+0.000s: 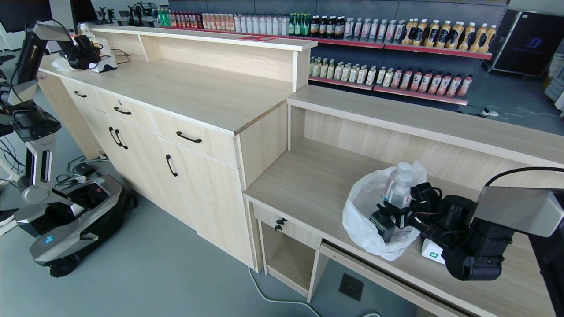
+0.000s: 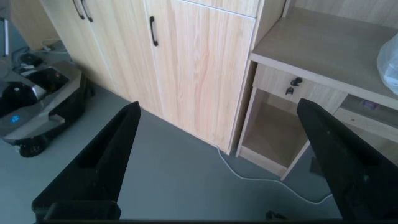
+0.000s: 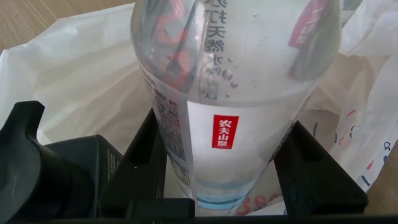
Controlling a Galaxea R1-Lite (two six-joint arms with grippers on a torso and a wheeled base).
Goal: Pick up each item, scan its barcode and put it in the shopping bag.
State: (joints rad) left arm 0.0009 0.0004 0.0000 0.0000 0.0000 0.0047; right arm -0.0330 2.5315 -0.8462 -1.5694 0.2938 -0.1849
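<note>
Bottle (image 1: 400, 190): clear water bottle, upright, pinched between the right gripper's (image 1: 390, 215) fingers inside the mouth of the bag (image 1: 362, 220), likely for release. Bag: white plastic, slumped open on the counter (image 1: 304, 185). Left gripper (image 2: 217, 168): fingers spread, empty, well away from the bag.

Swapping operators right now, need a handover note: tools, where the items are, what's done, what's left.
Left tool: open, empty, held level above counter height, facing the light wooden cabinet doors.
Right tool: shut on the clear plastic water bottle, upright in the mouth of the white plastic shopping bag on the light wooden counter.
A second similar bottle seems to stand in the bag right behind it.
Small white box: on the counter beside the bag; item or scanner, cannot tell.
Done: bottle brought to the bag; scan unconfirmed.
Left: release the bottle, withdraw, check the box.
</note>
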